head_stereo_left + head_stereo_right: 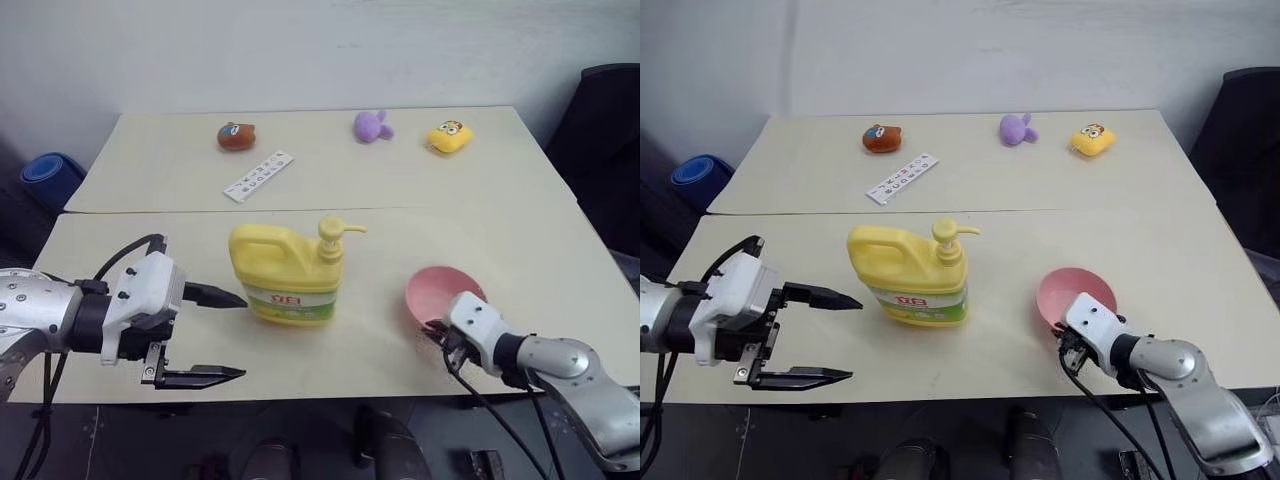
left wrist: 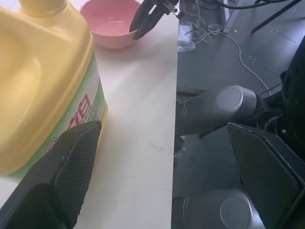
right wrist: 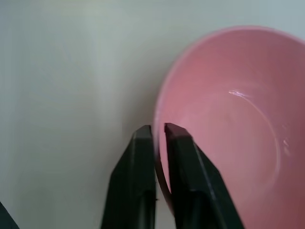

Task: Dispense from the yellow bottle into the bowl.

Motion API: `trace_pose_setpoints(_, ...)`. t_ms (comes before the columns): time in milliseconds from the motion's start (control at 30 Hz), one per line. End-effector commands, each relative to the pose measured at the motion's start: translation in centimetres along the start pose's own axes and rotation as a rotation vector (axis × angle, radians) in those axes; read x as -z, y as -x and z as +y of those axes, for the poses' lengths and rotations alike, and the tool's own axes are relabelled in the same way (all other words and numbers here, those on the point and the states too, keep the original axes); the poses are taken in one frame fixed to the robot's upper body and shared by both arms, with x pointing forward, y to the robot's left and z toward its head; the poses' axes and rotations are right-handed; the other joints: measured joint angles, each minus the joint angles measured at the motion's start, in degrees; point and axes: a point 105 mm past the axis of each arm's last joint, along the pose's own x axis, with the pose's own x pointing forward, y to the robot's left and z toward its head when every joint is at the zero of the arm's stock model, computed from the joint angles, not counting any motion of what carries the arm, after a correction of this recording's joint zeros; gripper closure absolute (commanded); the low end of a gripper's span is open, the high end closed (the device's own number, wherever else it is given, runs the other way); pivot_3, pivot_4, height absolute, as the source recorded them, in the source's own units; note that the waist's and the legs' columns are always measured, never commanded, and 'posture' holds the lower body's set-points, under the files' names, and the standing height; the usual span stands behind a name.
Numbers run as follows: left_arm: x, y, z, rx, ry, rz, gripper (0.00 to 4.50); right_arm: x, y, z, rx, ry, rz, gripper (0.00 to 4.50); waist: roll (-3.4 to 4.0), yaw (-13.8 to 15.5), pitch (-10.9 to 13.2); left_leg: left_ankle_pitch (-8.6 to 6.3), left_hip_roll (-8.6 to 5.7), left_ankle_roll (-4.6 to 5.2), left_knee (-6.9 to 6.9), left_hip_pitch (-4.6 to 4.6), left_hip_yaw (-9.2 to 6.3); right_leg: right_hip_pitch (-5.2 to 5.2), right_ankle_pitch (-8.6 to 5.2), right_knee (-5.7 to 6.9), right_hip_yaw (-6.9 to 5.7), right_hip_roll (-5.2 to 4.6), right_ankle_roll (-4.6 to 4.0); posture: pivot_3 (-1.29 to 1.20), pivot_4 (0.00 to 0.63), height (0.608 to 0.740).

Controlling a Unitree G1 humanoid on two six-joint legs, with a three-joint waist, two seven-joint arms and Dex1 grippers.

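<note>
We found the right tool [image 3: 157,131] pinching the near rim of the bowl [image 1: 440,290] at the table's [image 1: 500,230] near edge. The left tool [image 1: 225,335] stood spread wide, at nine o'clock of the yellow bottle [image 1: 285,275]. The bowl sat at three o'clock of the upright bottle.

We see bottle [image 1: 288,274] mid-table [image 1: 560,240], bowl [image 1: 437,293] to its right near edge; 3 toys [image 1: 368,126] and strip [image 1: 258,176] far.
</note>
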Motion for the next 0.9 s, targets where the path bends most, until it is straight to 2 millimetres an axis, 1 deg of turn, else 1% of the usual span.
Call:
trace_pose_setpoints(33,-0.5,0.1,0.4,-0.012,-0.029,-0.006,0.0,-0.4,-0.1,-0.1,0.002,0.009,-0.01,4.42,-0.14,-0.01,-0.07,0.0,0.0,0.0,0.0,0.01,0.0,0.0,0.0,0.0,0.0,0.0,0.0,0.0,0.15,0.74)
trace_pose_setpoints(267,-0.9,0.1,0.9,-0.026,-0.048,-0.016,0.0,-0.3,-0.4,-0.3,-0.009,0.023,0.001,4.42,-0.17,-0.05,-0.07,0.0,0.03,0.0,-0.01,0.02,0.02,0.0,0.0,0.01,0.01,0.03,0.0,0.0,0.15,0.74)
trace_pose_setpoints(333,-1.7,0.5,1.2,-0.04,-0.051,-0.051,0.0,-0.6,0.2,-0.8,-0.036,0.069,0.011,4.42,-0.21,-0.02,-0.05,0.0,0.03,0.0,-0.01,0.02,0.03,0.0,0.0,0.02,0.02,0.04,0.0,0.0,0.15,0.74)
trace_pose_setpoints(467,-4.2,1.8,2.6,-0.075,-0.063,-0.134,0.0,-3.3,2.2,-2.4,-0.161,0.186,-0.004,4.42,-0.25,0.02,0.01,-0.01,-0.03,0.06,0.03,0.05,0.05,0.02,0.02,-0.02,0.07,0.0,0.03,0.0,0.15,0.74)
trace_pose_setpoints(533,-6.3,2.7,4.0,-0.095,-0.082,-0.206,0.0,-6.0,3.5,-3.3,-0.273,0.26,-0.028,4.42,-0.29,-0.03,0.09,-0.01,-0.01,0.07,0.02,0.09,0.05,0.04,0.02,-0.02,0.06,0.03,0.03,0.0,0.15,0.74)
trace_pose_setpoints(567,-7.0,2.9,4.4,-0.097,-0.088,-0.229,0.0,-6.8,3.9,-3.6,-0.306,0.281,-0.034,4.42,-0.32,-0.05,0.28,-0.01,-0.02,0.06,0.06,0.1,0.06,0.04,0.01,0.03,0.07,0.03,0.02,0.0,0.15,0.74)
trace_pose_setpoints(633,-8.9,3.0,5.5,-0.098,-0.112,-0.3,0.0,-8.9,4.5,-4.3,-0.39,0.353,-0.049,4.42,-0.33,-0.1,0.29,0.06,-0.04,0.07,-0.03,0.1,0.07,0.05,0.05,0.1,0.08,0.06,0.02,0.0,0.15,0.74)
trace_pose_setpoints(700,-10.7,2.5,6.4,-0.074,-0.135,-0.37,0.0,-10.8,4.6,-4.7,-0.458,0.421,-0.069,4.42,-0.34,-0.13,0.29,0.05,-0.04,0.03,-0.04,0.21,0.1,0.11,0.05,0.24,0.08,0.07,0.02,0.0,0.15,0.74)
trace_pose_setpoints(767,-12.0,1.7,6.7,-0.021,-0.153,-0.412,0.72,-12.5,4.2,-5.2,-0.497,0.475,-0.088,4.5,-0.43,-0.14,0.33,0.05,-0.04,0.0,-0.04,0.2,0.13,0.11,0.06,0.26,0.06,0.06,0.03,0.0,0.15,0.74)
trace_pose_setpoints(800,-12.3,1.1,6.8,0.006,-0.161,-0.413,0.89,-13.3,3.7,-5.6,-0.5,0.5,-0.091,4.5,-0.46,-0.24,0.32,0.05,-0.04,0.0,-0.03,0.16,0.22,0.1,0.07,0.2,0.05,0.07,0.05,0.0,0.15,0.74)
trace_pose_setpoints(833,-12.4,0.6,6.9,0.028,-0.171,-0.407,1.15,-13.9,3.3,-5.9,-0.501,0.525,-0.091,4.5,-0.52,-0.35,0.35,0.04,-0.03,-0.03,-0.01,0.24,0.35,0.03,0.09,0.17,-0.04,0.05,0.07,0.0,0.15,0.74)
trace_pose_setpoints(900,-12.2,-0.4,7.1,0.058,-0.192,-0.383,1.69,-15.1,2.7,-6.2,-0.515,0.58,-0.089,4.5,-0.51,-0.43,0.36,0.05,-0.05,-0.02,0.03,0.12,0.57,-0.06,0.13,0.05,-0.03,0.05,0.14,0.0,0.15,0.74)
